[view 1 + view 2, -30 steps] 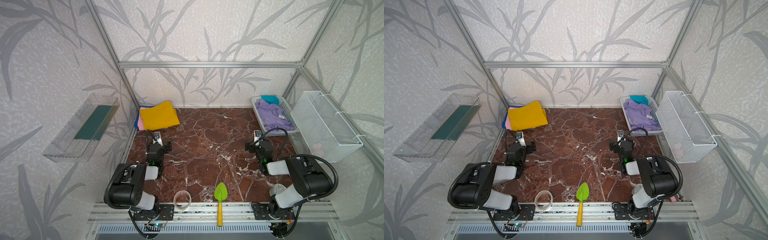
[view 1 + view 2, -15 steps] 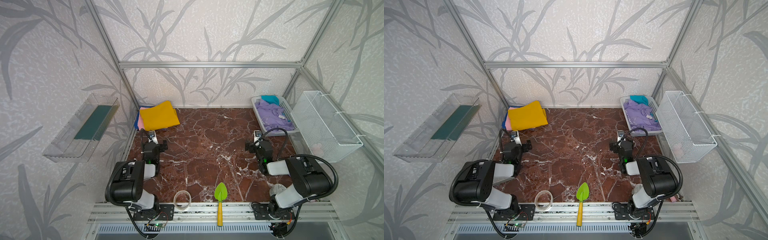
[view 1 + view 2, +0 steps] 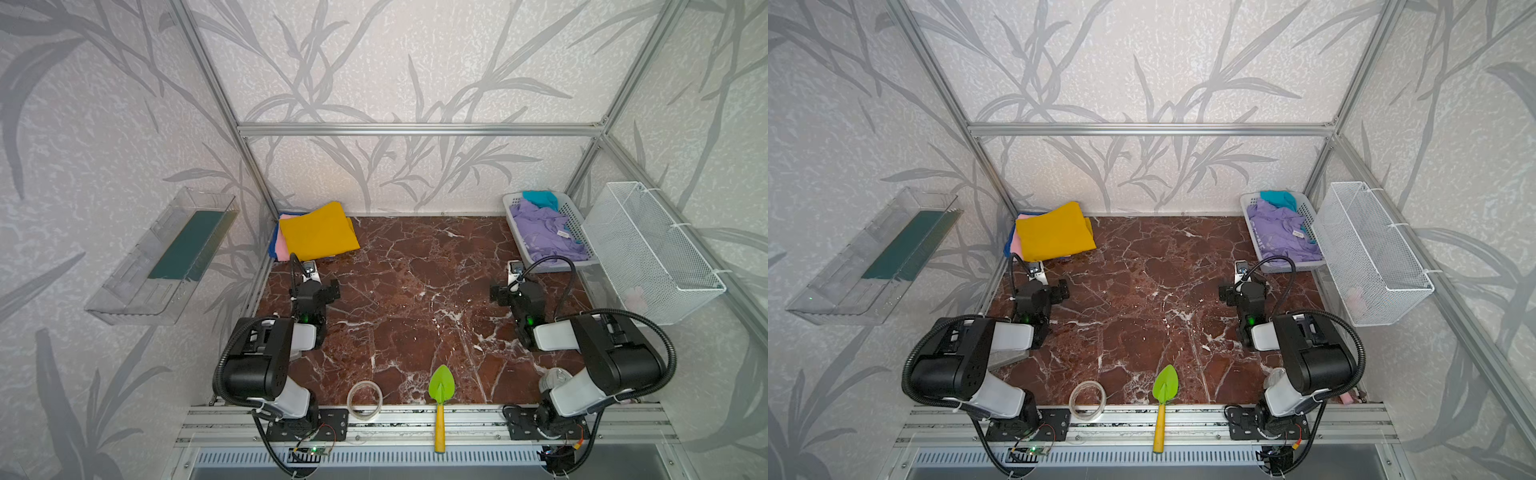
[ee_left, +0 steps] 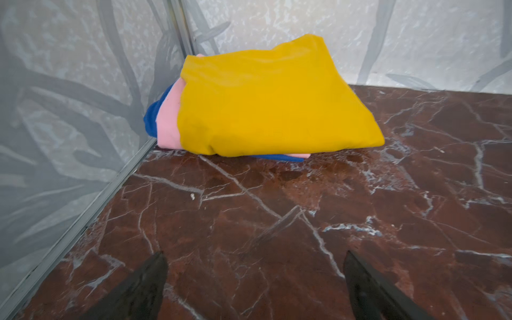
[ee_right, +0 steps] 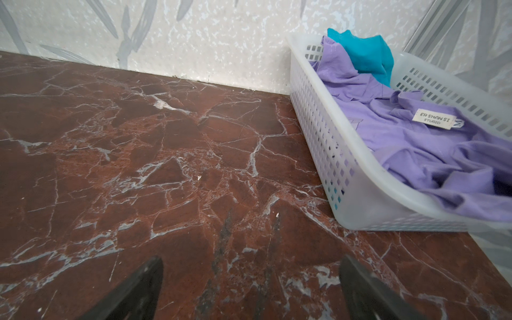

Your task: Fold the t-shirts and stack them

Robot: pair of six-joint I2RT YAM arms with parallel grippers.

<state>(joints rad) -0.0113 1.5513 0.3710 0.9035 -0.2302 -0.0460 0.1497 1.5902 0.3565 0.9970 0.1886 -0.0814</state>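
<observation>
A folded mustard-yellow t-shirt (image 3: 318, 232) (image 4: 271, 102) tops a stack in the far left corner, over a pink one (image 4: 169, 119) and a blue one (image 4: 151, 119). A crumpled lavender t-shirt (image 3: 544, 232) (image 5: 415, 149) and a teal one (image 3: 540, 198) (image 5: 363, 52) lie in the white perforated basket (image 5: 313, 124) at the far right. My left gripper (image 3: 312, 286) (image 4: 255, 263) hovers low over bare marble just in front of the stack, open and empty. My right gripper (image 3: 515, 286) (image 5: 251, 259) is also open and empty, a short way in front of the basket's near corner.
A green trowel with a yellow handle (image 3: 440, 395) and a roll of clear tape (image 3: 365, 400) lie at the table's front edge. A white wire basket (image 3: 648, 249) hangs on the right wall. A clear shelf (image 3: 166, 257) juts from the left wall.
The left gripper swung slightly toward the left wall and has come back to about where it was. The right arm has not moved. Both grippers stayed open.
</observation>
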